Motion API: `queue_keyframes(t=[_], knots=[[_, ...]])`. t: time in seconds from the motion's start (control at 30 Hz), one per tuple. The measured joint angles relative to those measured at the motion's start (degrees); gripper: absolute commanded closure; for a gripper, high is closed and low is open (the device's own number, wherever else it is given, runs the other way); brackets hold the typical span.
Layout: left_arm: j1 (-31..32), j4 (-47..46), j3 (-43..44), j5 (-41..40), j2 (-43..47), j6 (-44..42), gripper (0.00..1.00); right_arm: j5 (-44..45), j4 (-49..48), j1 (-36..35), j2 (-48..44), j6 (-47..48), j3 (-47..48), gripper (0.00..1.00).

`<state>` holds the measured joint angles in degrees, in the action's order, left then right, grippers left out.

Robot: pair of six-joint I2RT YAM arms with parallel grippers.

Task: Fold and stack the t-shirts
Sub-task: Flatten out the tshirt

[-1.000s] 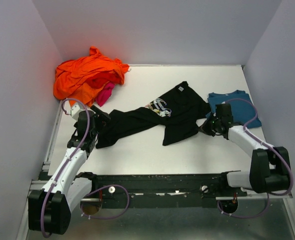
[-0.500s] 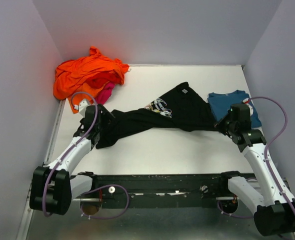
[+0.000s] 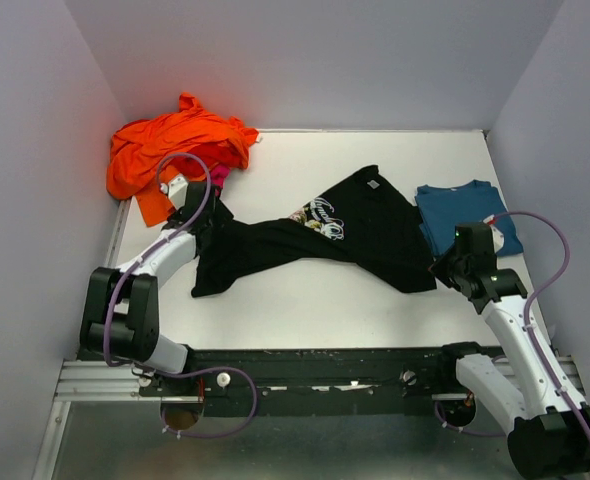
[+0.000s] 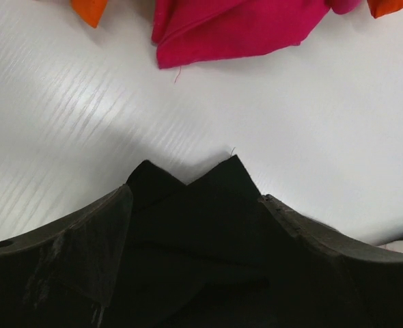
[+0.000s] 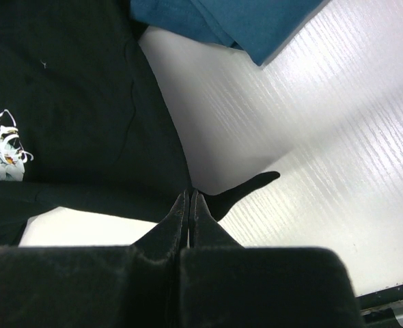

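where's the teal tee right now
In the top view the teal tee lies folded on the right side of the table, beside the black tee and just beyond the right pincer.

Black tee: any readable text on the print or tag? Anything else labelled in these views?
"nch": rough reading of white script on the chest print of the black tee, cut off at the right wrist view's edge and too small from above.
Neck tag: too small to read.
No other text visible.

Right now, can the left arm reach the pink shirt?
Probably yes: the pink shirt lies just ahead of the left gripper, only table between, though the black shirt sits between its fingers.
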<state>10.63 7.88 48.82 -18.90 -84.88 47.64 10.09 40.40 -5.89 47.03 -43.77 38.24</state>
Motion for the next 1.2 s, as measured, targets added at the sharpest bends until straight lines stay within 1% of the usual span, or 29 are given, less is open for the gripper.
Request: queue_keyframes(t=[0.03,0.1,0.23,0.27,0.4,0.53,0.57,0.63,0.7,0.73,0.77,0.87,0.97,1.1,1.2], knots=[[0.0,0.24,1.18,0.04,-1.25,-0.31,0.16,0.07,-0.04,0.0,-0.22,-0.02,-0.2,0.99],[0.0,1.44,4.52,0.31,-4.46,-1.81,0.18,0.13,-0.11,0.0,-0.37,-0.15,-0.59,0.99],[0.0,4.57,15.76,1.95,-13.53,-6.03,0.2,0.13,-0.31,0.0,-0.2,-0.2,-1.25,0.99],[0.0,4.94,17.94,2.21,-15.26,-6.69,0.23,0.11,-0.35,0.0,-0.13,-0.2,-1.25,0.99],[0.02,6.01,20.87,3.76,-19.23,-8.35,0.25,0.11,-0.5,0.0,-0.02,-0.2,-1.25,0.99],[0.0,7.43,21.05,5.18,-22.43,-9.2,0.36,0.11,-0.61,0.0,0.2,-0.2,-1.25,0.99],[0.0,7.69,21.05,5.86,-23.28,-9.49,0.4,0.09,-0.68,0.0,0.22,-0.2,-1.25,0.99],[0.04,7.43,21.03,7.02,-24.3,-9.94,0.54,0.09,-0.83,0.0,0.22,-0.2,-1.25,0.99],[0.0,6.88,20.81,8.9,-24.3,-10.27,0.76,0.07,-0.92,0.0,0.28,-0.2,-1.25,0.99],[0.02,6.43,20.61,9.51,-24.3,-10.49,0.89,0.07,-0.92,0.0,0.33,-0.2,-1.25,0.99],[0.0,5.49,20.2,10.82,-24.26,-10.58,1.0,0.07,-0.92,0.0,0.37,-0.2,-1.25,0.99],[0.11,3.15,18.51,12.66,-23.71,-11.17,1.0,0.04,-1.03,0.0,0.59,-0.2,-1.25,0.99],[0.24,1.46,15.1,14.64,-20.96,-11.37,1.0,-0.02,-1.42,0.0,1.2,-0.22,-1.22,0.99],[0.37,0.98,11.47,14.97,-15.23,-11.5,1.0,-0.52,-1.53,0.0,3.54,-0.31,-0.11,0.99],[0.48,0.42,9.07,13.75,-8.24,-11.65,1.0,-0.85,-1.77,0.0,5.99,-0.39,2.67,0.99]])
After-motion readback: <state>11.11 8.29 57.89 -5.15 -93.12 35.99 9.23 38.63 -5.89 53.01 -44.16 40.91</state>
